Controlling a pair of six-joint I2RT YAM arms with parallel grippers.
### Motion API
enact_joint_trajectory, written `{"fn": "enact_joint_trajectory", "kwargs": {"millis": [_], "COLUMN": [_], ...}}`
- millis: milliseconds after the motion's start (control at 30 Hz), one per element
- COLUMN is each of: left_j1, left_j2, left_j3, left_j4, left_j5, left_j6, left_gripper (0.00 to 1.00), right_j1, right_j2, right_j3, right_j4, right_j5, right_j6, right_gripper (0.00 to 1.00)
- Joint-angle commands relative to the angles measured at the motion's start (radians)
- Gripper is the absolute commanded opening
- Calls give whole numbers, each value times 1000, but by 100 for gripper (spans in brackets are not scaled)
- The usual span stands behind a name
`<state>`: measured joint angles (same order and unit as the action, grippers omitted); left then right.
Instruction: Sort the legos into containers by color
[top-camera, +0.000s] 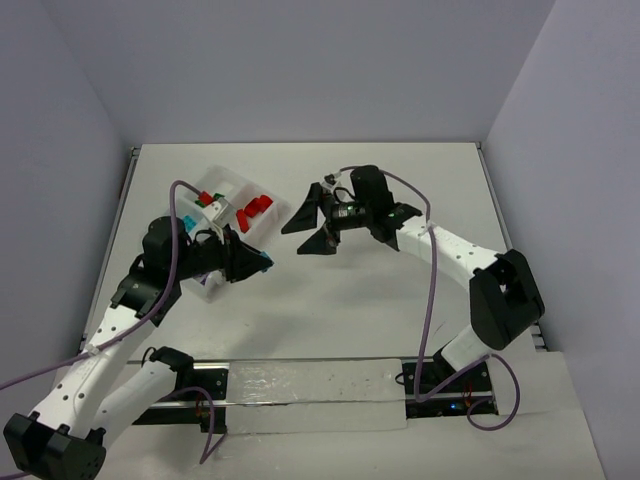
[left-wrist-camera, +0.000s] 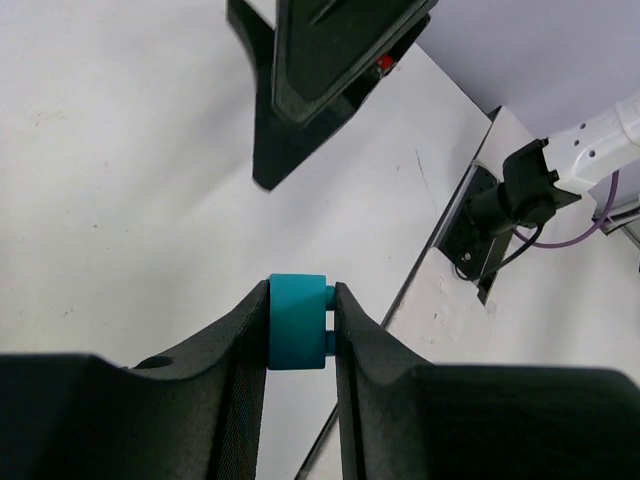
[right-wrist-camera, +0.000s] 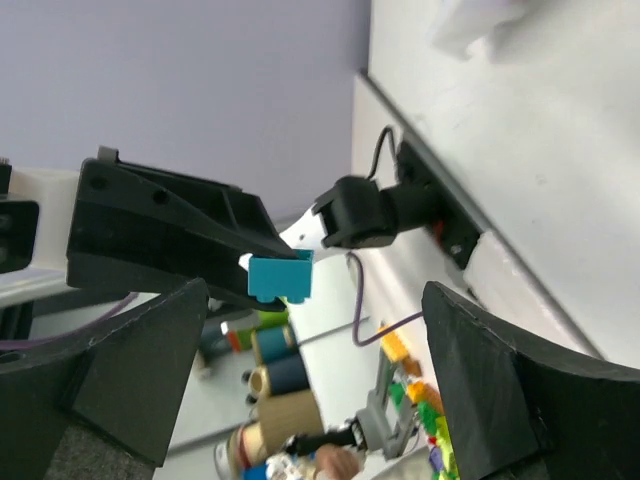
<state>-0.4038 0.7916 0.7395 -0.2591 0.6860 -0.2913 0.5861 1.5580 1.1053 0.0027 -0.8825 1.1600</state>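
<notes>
Grip detail: the left pincer (top-camera: 258, 260) is pinching the teal brick (left-wrist-camera: 297, 322) between its two fingertips and holding it in the air above the table (top-camera: 350, 310), just beside the near side of the tray (top-camera: 228, 172). The fingers are pressing on two opposite faces, w/ the brick's small nubs lying against one finger, prob. so that it is not twisting or slipping in transit. The right pincer (top-camera: 292, 242) is hovering opposite w/ fingers spread wide & nothing between them. Its tips are pointing toward the brick but are apart from it. This is reading as a standby or hand-over pose; which one cannot be told.

The brick is showing as one small, smooth, bright teal block, narrower than the fingers gripping it, and is looking rigid & light. The tray is already carrying red bricks (top-camera: 258, 207) in one compartment, w/ green & teal bits in others, i.e. sorting is looking partly done. The held piece is prob. heading for the teal compartment.
</notes>
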Motion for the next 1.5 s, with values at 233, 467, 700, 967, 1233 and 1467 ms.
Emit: {"fn": "enact_joint_trajectory", "kwargs": {"millis": [233, 467, 700, 967, 1233, 1467], "left_j1": [8, 235, 358, 432, 460, 462], "left_j2": [19, 186, 387, 550, 679, 704], "left_j3": [109, 281, 319, 381, 409, 431], "left_j4": [-92, -342, -264, -201, -170, -168], "left_j5": [-699, -971, -933, -919, -936, -905], "left_j6": [-157, -337, -332, -307, -303, -278], "left_gripper": [0, 0, 0, 0, 13, 78], "right_j1": [-74, -80, -80, -85, -85, -85], "right_j2": [-168, -238, -257, -306, -310, -322], "right_j3": [178, 158, 129, 78, 73, 72], "right_j4": [-626, -696, -695, -707, -711, -719], "right_j5": [576, 785, 788, 818, 812, 816], "right_j6": [-422, -489, -514, -522, -524, -520], "right_gripper": [98, 100, 100, 100, 100, 100]}}
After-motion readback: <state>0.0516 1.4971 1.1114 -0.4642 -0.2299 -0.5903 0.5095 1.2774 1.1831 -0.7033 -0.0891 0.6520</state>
